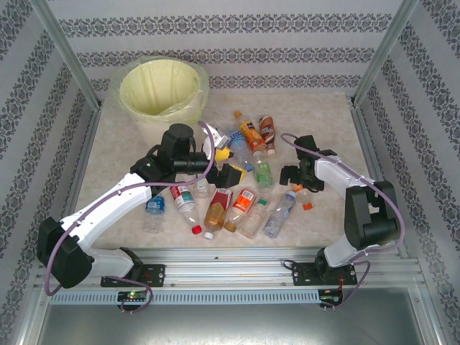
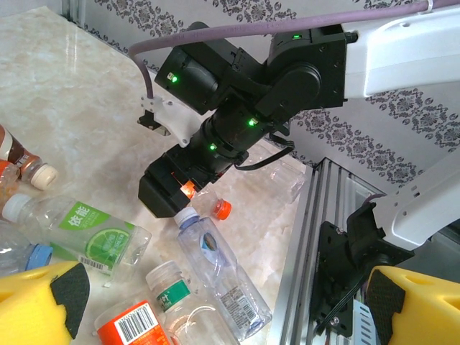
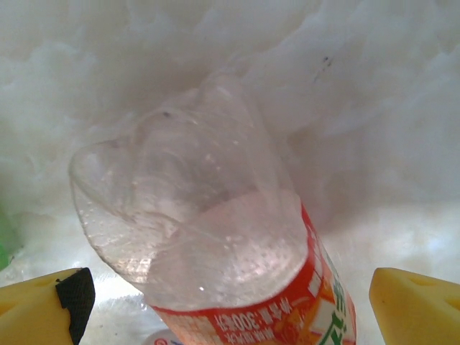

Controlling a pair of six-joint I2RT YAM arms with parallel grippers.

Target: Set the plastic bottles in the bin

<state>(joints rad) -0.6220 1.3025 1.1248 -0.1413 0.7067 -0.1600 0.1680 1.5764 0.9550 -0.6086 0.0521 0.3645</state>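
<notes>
Hovering over the bottles [image 1: 218,208] scattered mid-table, left gripper [image 1: 228,164] has jaws spread wide, gripping nothing. Right gripper [image 3: 230,302] is also spread, straddling a red-label bottle [image 3: 215,244], fingers clear of it. Bin [image 1: 162,86] stands at the table's far left corner.

Pale marbled tabletop [image 1: 323,115], damask-patterned walls [image 1: 215,25], aluminium rail [image 1: 237,262] along the near edge, orange cap [image 1: 307,206] on a bottle's neck.

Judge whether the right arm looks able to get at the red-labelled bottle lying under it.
Probably yes: the right tool hangs open directly over the red-labelled bottle, its fingers on either side, and nothing lies between them.
</notes>
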